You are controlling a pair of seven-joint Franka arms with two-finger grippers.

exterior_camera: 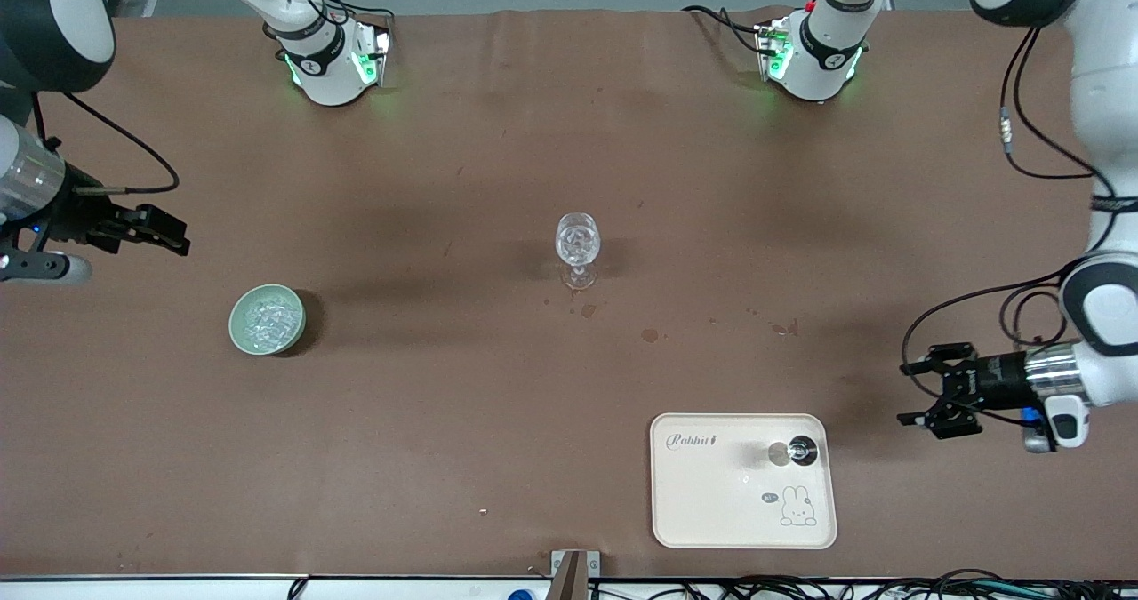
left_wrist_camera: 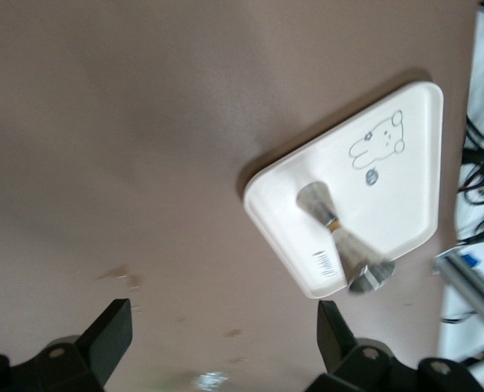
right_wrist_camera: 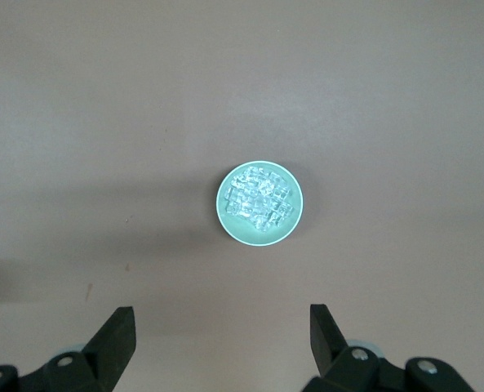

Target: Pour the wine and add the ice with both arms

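Standing at the middle of the brown surface point(exterior_camera: 498, 182), a clear wine glass point(exterior_camera: 578, 249) served as the scene's centre. Toward the right arm's end from the glass, and slightly nearer the front camera, sat a pale green bowl point(exterior_camera: 267, 318) heaped with ice point(exterior_camera: 264, 320). The right gripper point(exterior_camera: 164, 231) hung over bare surface near the bowl, its fingers point(right_wrist_camera: 115, 343) spread wide and holding nothing. Nearer the camera than the glass, toward the left arm's end, lay a cream rabbit-print tray point(exterior_camera: 711, 493) carrying an upright metal jigger. The left gripper point(exterior_camera: 920, 396) hovered just beside the tray, fingers point(left_wrist_camera: 111, 335) likewise apart and empty.
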